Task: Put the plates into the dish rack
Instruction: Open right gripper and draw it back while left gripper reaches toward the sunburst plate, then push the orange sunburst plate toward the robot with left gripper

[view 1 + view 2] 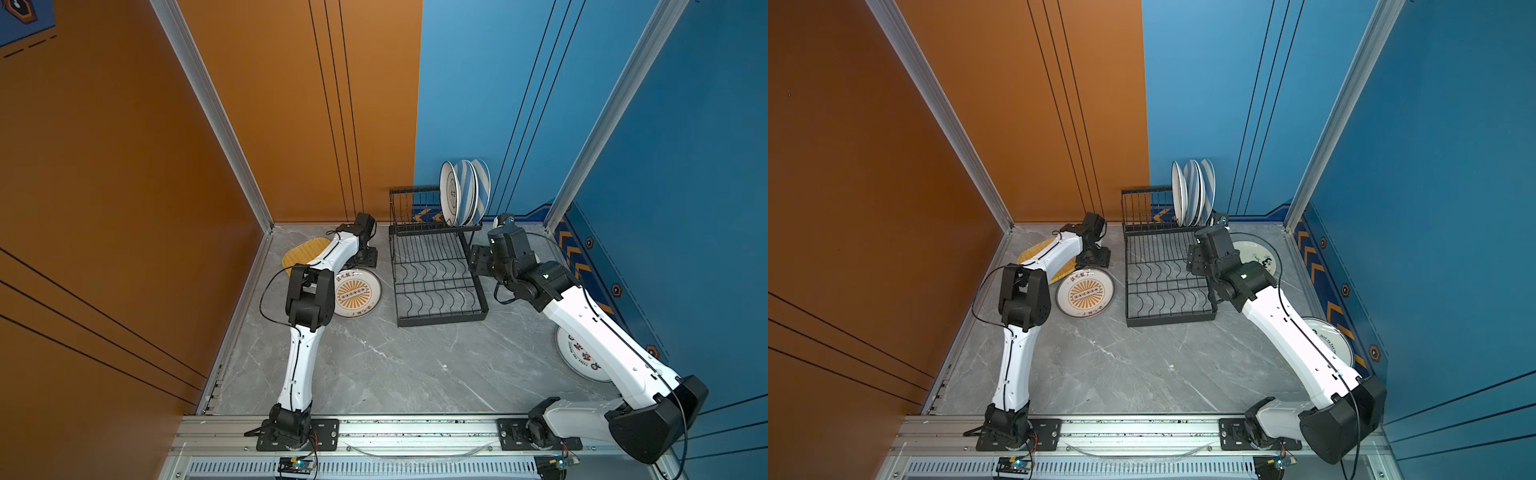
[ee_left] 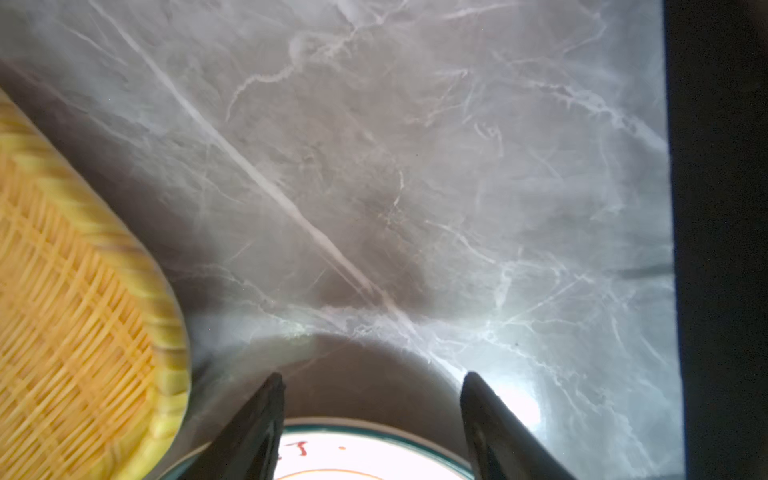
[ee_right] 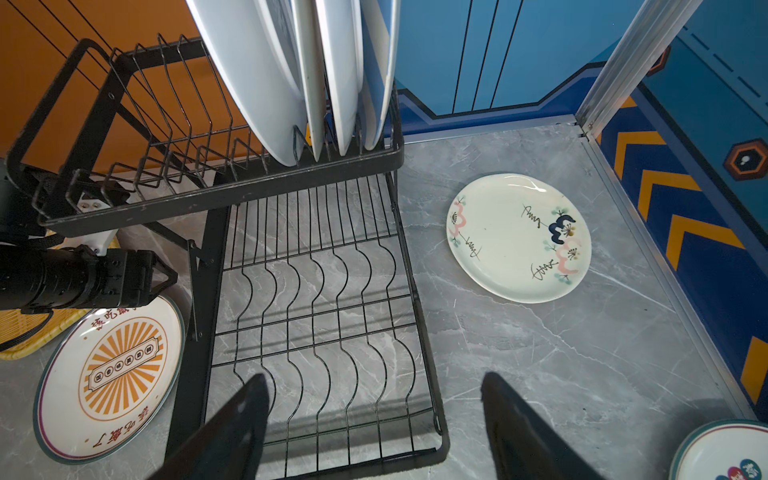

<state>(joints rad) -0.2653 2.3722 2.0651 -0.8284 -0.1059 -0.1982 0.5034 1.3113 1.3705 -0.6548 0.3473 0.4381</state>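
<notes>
Left fingers (image 2: 257,428) and right fingers (image 3: 241,424) gape wide, holding nothing. Dish rack (image 1: 442,318) sits mid-frame in both top views, upright plates (image 1: 451,193) at its upper right, sunburst plate (image 1: 355,293) flat on the tabletop (image 1: 395,365) to its left.

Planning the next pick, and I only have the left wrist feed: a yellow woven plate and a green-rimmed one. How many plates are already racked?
Observer: Four plates, by my count. They stand upright at the right end of the dish rack, on its upper shelf.
Operator: Anything left on the right side?
Observer: Two lie flat on the table, right of the rack. A floral plate is towards the back, and a white plate with red print is nearer the front, partly under the right arm.
</notes>
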